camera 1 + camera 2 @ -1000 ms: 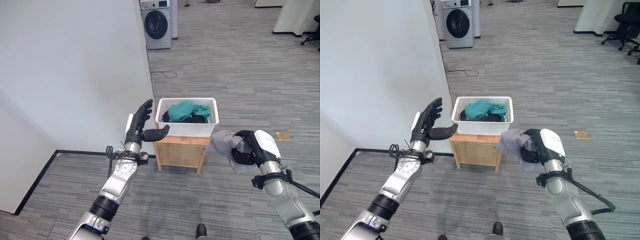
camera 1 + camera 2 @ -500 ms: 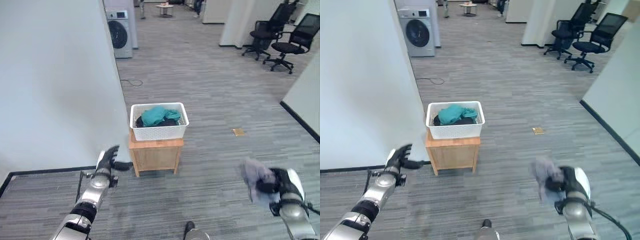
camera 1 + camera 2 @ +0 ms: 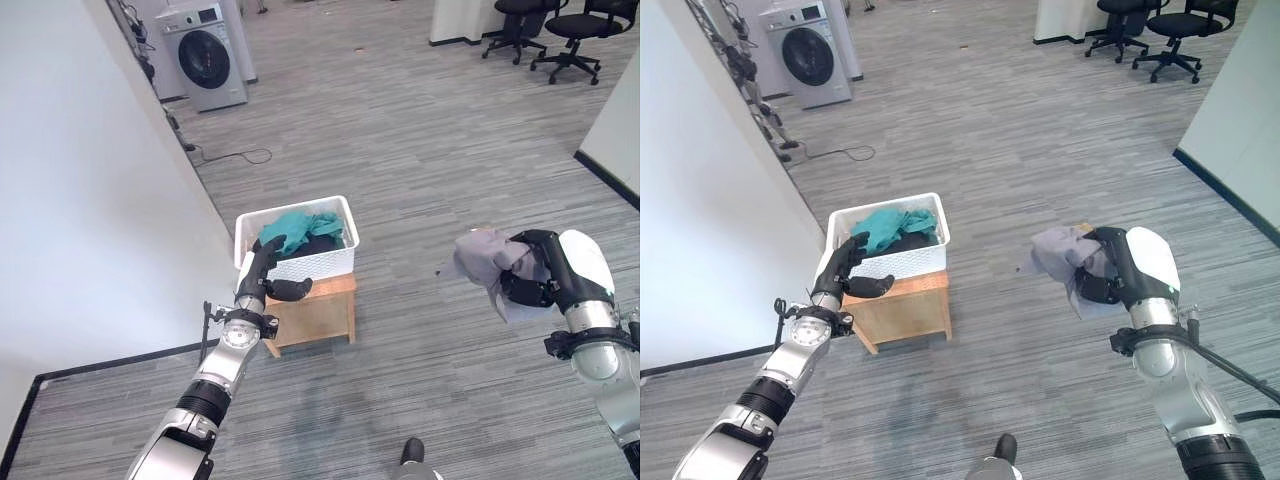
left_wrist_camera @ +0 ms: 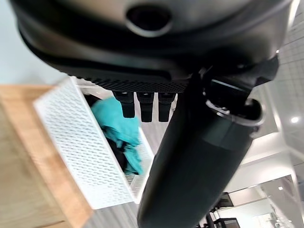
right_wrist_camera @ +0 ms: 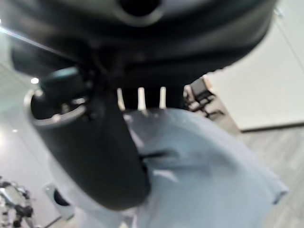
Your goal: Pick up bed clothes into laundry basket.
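Grey cloth (image 3: 1065, 258) clenched in my right hand (image 3: 1110, 275), carried well off the basket (image 3: 887, 240) at 3 o'clock. Left hand (image 3: 262, 275) open, empty, hovering by the rim to steady the drop, I reckon.

Your left robot hand (image 3: 262, 268) is raised at the end of an outstretched arm, fingers straight and thumb held out to the side. Your right robot hand (image 3: 537, 275) is lifted well off to the right, elbow bent, fingers curled tight around grey cloth (image 3: 483, 256).
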`<state>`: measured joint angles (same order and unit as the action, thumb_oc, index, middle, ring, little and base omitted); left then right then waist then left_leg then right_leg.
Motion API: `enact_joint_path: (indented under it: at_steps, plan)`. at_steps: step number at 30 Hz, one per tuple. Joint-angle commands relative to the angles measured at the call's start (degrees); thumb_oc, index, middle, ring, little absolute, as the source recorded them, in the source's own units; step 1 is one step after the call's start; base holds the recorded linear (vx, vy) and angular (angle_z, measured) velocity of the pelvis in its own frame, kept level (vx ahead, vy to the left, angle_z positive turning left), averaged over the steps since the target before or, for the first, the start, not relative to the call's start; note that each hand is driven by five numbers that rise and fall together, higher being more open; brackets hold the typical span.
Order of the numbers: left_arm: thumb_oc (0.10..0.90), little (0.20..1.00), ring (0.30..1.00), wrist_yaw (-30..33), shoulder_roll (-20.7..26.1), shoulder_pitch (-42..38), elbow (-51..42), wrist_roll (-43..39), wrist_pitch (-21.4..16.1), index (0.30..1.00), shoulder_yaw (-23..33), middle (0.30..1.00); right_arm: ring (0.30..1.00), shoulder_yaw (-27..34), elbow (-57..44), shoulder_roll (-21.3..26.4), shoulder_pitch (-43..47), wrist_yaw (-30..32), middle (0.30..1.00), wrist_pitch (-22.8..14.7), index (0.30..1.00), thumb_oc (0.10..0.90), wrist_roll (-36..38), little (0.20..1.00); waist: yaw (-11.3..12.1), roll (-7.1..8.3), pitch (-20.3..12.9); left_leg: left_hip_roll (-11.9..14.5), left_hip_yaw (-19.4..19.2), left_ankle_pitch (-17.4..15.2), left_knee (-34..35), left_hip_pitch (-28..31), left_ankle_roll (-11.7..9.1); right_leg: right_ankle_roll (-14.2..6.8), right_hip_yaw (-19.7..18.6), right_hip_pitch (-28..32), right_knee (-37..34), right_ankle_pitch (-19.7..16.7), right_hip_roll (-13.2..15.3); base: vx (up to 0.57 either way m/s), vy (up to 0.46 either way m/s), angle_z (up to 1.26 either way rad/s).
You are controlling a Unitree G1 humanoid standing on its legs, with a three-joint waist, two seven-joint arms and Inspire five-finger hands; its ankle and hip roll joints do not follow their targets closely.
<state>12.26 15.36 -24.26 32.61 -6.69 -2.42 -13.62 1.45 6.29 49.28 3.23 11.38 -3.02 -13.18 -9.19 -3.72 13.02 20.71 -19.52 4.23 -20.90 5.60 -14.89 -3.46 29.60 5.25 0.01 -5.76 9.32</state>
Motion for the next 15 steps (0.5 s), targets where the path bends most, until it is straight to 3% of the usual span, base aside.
enact_joint_path:
  at_steps: [1,3,4,5,6,7,8,9,10,12,13,14,15]
  plan:
    - [0.8,0.9,0.9,3.15,5.86,-0.88,-11.62,0.01,-5.37,0.9,0.57,0.9,0.3,-0.74,-9.99,3.84,11.52,3.13,0.3,-6.68,0.3,0.4,1.03,0.3,4.12,2.8,-2.95,3.12,-0.28,10.26,-25.4,-0.58,0.86,1.6,-1.54,0.85,-5.01,7.9,-2.84,0.47,-0.325,-0.51]
    - [0.8,0.9,0.9,3.29,6.0,1.62,-12.56,0.89,-5.57,0.9,1.28,0.9,0.3,-1.94,-10.17,3.87,12.07,2.13,0.3,-6.62,0.3,0.4,1.11,0.3,5.84,3.92,-2.29,1.85,-0.54,5.54,-25.19,-6.42,1.63,1.63,-4.26,2.96,-5.01,9.87,-3.51,0.36,-0.168,-0.48]
    - [0.8,0.9,0.9,3.28,6.04,1.84,-12.73,0.97,-5.53,0.9,1.33,0.9,0.3,-2.06,-10.11,3.82,12.12,2.11,0.3,-6.63,0.3,0.4,1.12,0.3,5.91,3.94,-2.48,1.88,-0.68,5.19,-25.4,-6.49,1.66,1.58,-4.41,2.85,-5.01,10.02,-3.48,0.57,-0.121,-0.34]
    - [0.8,0.9,0.9,2.9,6.0,5.33,-14.82,2.05,-5.85,0.9,2.81,0.9,0.3,-3.0,-9.69,3.73,11.56,0.86,0.3,-6.88,0.3,0.4,0.24,0.3,7.95,4.42,-2.63,-1.22,-4.95,1.24,-11.95,-11.54,3.51,0.27,-7.04,5.32,-5.01,11.33,-4.27,0.58,-0.004,0.04]
    - [0.8,0.9,0.9,2.85,6.05,6.16,-15.09,2.14,-5.92,0.9,3.13,0.9,0.3,-3.61,-8.43,3.73,11.56,1.09,0.3,-6.97,0.3,0.4,0.0,0.3,8.61,4.56,-3.12,-4.1,-8.71,1.23,-1.03,-11.34,4.64,-0.91,-7.12,6.23,-5.01,12.09,-3.76,0.75,-0.007,-0.12]
    - [0.8,0.9,0.9,2.64,6.07,6.65,-15.41,2.09,-6.11,0.9,3.28,0.9,0.3,-3.8,-7.69,3.84,11.7,1.15,0.3,-6.87,0.3,0.4,-0.1,0.3,8.89,4.18,-3.48,-4.96,-11.76,1.99,5.87,-12.31,4.66,-1.52,-6.75,7.67,-5.01,12.78,-4.44,0.63,0.073,-0.23]
    - [0.8,0.9,0.9,2.64,5.92,6.49,-15.69,1.92,-6.14,0.9,2.68,0.9,0.3,-4.41,-7.24,4.61,12.87,1.78,0.3,-7.14,0.3,0.4,-0.27,0.3,8.32,3.47,-4.24,-5.38,-20.7,6.6,16.93,-11.29,4.29,-2.14,-4.91,9.53,-5.01,13.54,-5.42,0.47,0.027,-0.23]
    - [0.8,0.9,0.9,2.7,5.82,6.46,-15.65,1.89,-6.11,0.9,2.73,0.9,0.3,-4.73,-7.0,4.74,13.18,1.91,0.3,-7.2,0.3,0.4,-0.27,0.3,8.46,3.43,-4.25,-6.0,-21.07,7.32,18.69,-10.44,4.11,-2.18,-5.21,9.59,-5.01,13.67,-5.32,0.46,-0.001,0.35]
    - [0.8,0.9,0.9,2.78,5.91,5.93,-16.05,1.8,-6.02,0.9,2.3,0.9,0.3,-5.16,-6.25,5.23,14.15,2.64,0.3,-7.32,0.3,0.4,-0.16,0.3,7.93,2.96,-4.62,-5.08,-27.02,8.25,21.82,-10.05,4.2,-2.07,-4.04,11.11,-5.01,14.8,-6.39,0.33,-0.059,0.52]
    - [0.8,0.9,0.9,2.6,6.96,6.71,-18.35,2.04,-6.1,0.9,2.47,0.9,0.3,-5.31,-6.44,5.44,14.41,2.26,0.3,-7.32,0.3,0.4,-0.36,0.3,7.39,2.5,-5.63,-5.12,-31.47,8.49,24.75,-7.63,5.44,-1.67,-3.32,13.17,-5.01,14.96,-8.08,0.5,-0.091,0.3]
    - [0.8,0.9,0.9,2.55,7.57,8.5,-20.1,2.36,-5.81,0.9,3.4,0.9,0.3,-6.08,-6.7,4.87,14.09,1.75,0.3,-7.37,0.3,0.4,-1.18,0.3,7.83,2.22,-6.17,-6.45,-31.87,7.57,25.23,-6.52,6.84,-1.5,-2.91,14.67,-4.3,14.7,-8.99,0.57,-0.069,0.23]
    - [0.8,0.9,0.9,2.74,8.24,10.44,-21.97,3.09,-5.84,0.9,4.5,0.9,0.3,-6.96,-6.25,3.98,13.93,0.97,0.3,-7.28,0.3,0.4,-2.54,0.3,9.75,2.55,-6.57,-8.37,-29.01,5.56,25.56,-6.07,8.7,-1.95,-2.72,14.98,-0.05,14.81,-8.74,0.56,-0.011,0.33]
    - [0.8,0.9,0.9,2.61,8.4,11.98,-23.58,3.56,-5.59,0.9,4.56,0.9,0.3,-7.88,-5.63,2.82,13.38,1.19,0.3,-7.4,0.3,0.4,-3.55,0.3,10.66,3.28,-6.7,-9.75,-29.1,3.73,25.58,-4.99,10.47,-4.34,-1.06,13.29,9.01,14.09,-7.2,0.5,0.036,0.13]
